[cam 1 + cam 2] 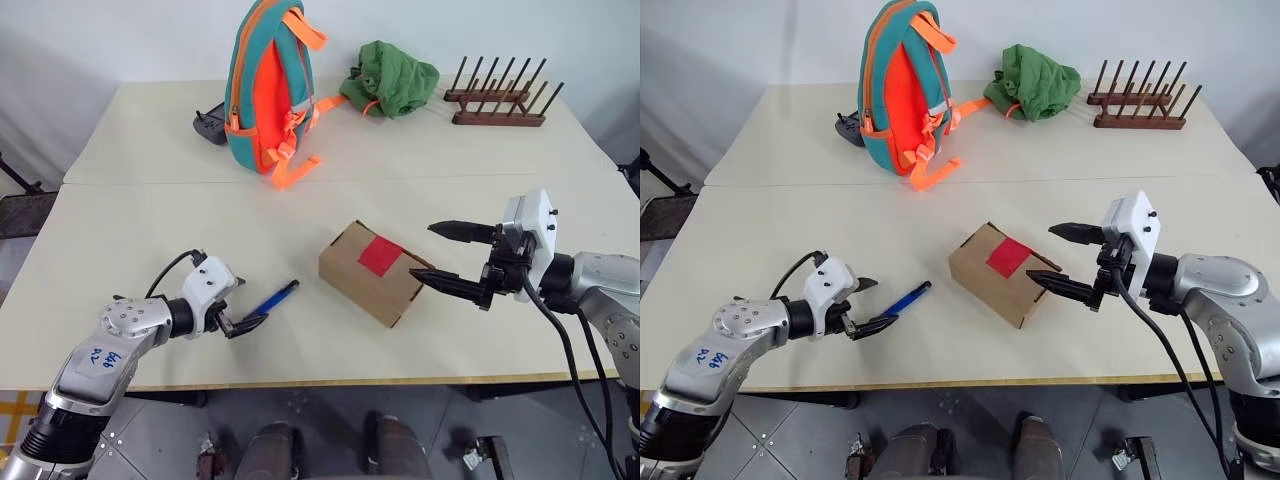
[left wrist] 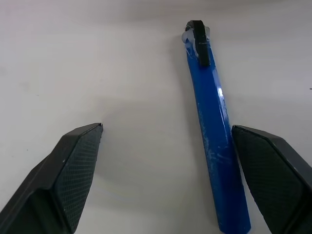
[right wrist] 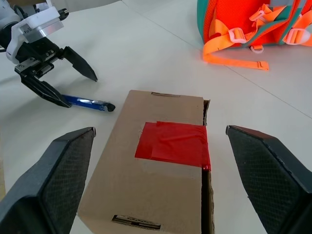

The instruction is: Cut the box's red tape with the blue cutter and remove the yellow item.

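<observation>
Background items on the two cream tables (image 1: 150,200), far side

Teal-and-orange backpack (image 1: 265,85) stands upright on the far table, orange straps (image 1: 296,168) trailing toward the seam between the tabletops. Black remote-like gadget (image 1: 210,125) lies just beside the backpack, partly hidden behind it. Crumpled green cloth (image 1: 392,78) sits near the backpack's other side, an orange cord showing at its edge. Dark wooden peg rack (image 1: 497,95), pegs upright in rows, rests near the far corner, apart from the cloth.
</observation>
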Tool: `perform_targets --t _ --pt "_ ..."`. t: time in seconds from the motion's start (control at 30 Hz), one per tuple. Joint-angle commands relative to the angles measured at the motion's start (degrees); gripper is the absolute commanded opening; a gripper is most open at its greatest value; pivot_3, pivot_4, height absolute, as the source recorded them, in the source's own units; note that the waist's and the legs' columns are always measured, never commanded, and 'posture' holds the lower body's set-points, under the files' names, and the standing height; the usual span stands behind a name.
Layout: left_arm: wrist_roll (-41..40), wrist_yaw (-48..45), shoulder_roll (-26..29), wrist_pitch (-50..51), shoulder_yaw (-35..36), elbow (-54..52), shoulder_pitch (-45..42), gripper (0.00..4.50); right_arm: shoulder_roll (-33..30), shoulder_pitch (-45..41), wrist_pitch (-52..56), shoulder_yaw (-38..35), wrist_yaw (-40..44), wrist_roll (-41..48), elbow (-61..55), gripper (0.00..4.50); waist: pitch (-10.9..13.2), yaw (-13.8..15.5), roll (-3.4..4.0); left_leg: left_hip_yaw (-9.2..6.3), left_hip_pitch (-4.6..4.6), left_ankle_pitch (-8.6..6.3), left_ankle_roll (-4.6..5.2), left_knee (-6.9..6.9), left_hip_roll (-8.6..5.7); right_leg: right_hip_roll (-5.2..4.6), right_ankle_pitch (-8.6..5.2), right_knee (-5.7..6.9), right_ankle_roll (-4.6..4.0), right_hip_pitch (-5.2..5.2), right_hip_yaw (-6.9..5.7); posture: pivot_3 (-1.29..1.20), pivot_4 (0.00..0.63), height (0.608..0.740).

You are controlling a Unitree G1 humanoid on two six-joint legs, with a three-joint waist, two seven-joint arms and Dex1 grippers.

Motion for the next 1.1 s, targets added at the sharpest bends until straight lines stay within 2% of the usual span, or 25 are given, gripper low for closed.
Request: perform_targets --t 0.03,0.23,0.4,0.43,0.67,0.93,1.1 --pt "0.3 -2.7 1.7 5.8 -4.3 0.1 3.3 3.64 0.3 -0.3 -1.6 -1.9 1.7 1.8 -1.4 4.5 0.0 0.0 0.01 0.01 0.0 -0.01 0.0 0.0 0.0 0.0 0.0 0.0 0.0 0.0 -0.01 0.0 0.15 0.74" --pt "-0.5 -3.9 2.2 7.9 -4.7 -0.7 3.2 1.92 0.1 1.3 -2.2 -4.4 6.5 6.9 -2.8 4.5 0.0 -0.1 0.06 0.1 0.07 -0.02 0.0 -0.03 0.04 0.02 0.0 -0.01 0.0 0.01 -0.01 0.0 0.15 0.74" --pt "0.3 -3.6 1.7 8.2 -5.5 -0.8 3.1 0.51 -0.6 1.7 -3.2 -3.8 6.8 4.7 -1.8 4.5 -0.1 -0.1 0.13 0.15 0.08 -0.05 0.03 -0.03 0.04 0.02 0.0 -0.06 0.0 0.04 0.01 0.0 0.15 0.74" --pt "0.5 -3.2 1.5 8.1 -5.4 -0.6 3.0 0.39 -0.5 1.7 -3.3 -3.7 6.7 4.6 -1.8 4.5 -0.1 -0.1 0.14 0.15 0.1 -0.05 0.03 -0.03 0.04 0.02 0.0 -0.05 0.01 0.04 0.01 0.0 0.15 0.74" --pt "7.2 0.3 -0.4 -7.1 -3.2 1.3 3.8 0.39 0.1 1.9 -3.3 -2.9 5.7 4.0 -2.1 4.5 -0.1 0.3 0.19 0.15 0.09 -0.03 0.02 -0.02 0.05 0.01 0.0 -0.03 0.01 0.04 0.02 0.0 0.15 0.74" --pt "20.4 7.6 -0.4 -28.4 -2.5 3.2 6.5 0.39 0.3 1.7 -3.4 -2.4 5.3 3.5 -1.6 4.5 -0.1 0.2 0.18 0.14 0.08 -0.03 0.03 -0.03 0.06 -0.02 0.01 -0.03 0.01 0.02 0.03 0.0 0.15 0.74" --pt "30.1 13.9 0.2 -38.1 -2.4 5.5 6.3 0.39 0.4 1.6 -3.3 -2.0 5.3 3.3 -1.5 4.5 -0.1 0.0 0.13 0.14 0.03 -0.03 0.02 -0.03 0.1 -0.01 0.02 -0.02 0.0 -0.04 -0.01 0.0 0.15 0.74"
